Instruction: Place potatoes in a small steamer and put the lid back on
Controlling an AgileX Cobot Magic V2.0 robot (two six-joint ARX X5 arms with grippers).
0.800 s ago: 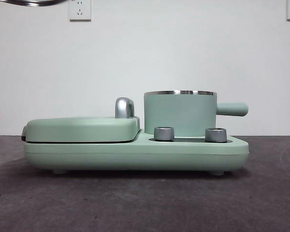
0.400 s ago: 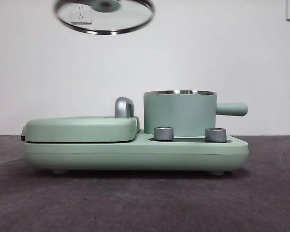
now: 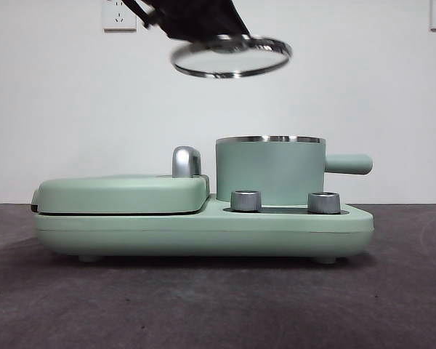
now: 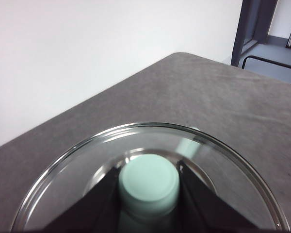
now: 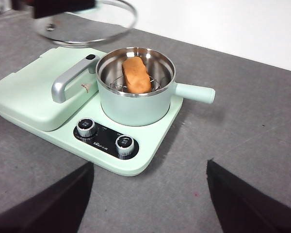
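**Lid in the air, pot waiting**

The left gripper [image 4: 149,187] has its jaws closed on the knob of the lid [image 3: 230,57], which hangs tilted above and beside the small steamer [image 3: 270,171]. I think the lid should be levelled and centred over the steel rim before lowering. The potato [image 5: 136,74] lies inside the pot on a wire rack. The right gripper [image 5: 148,204] waits wide open, holding nothing.
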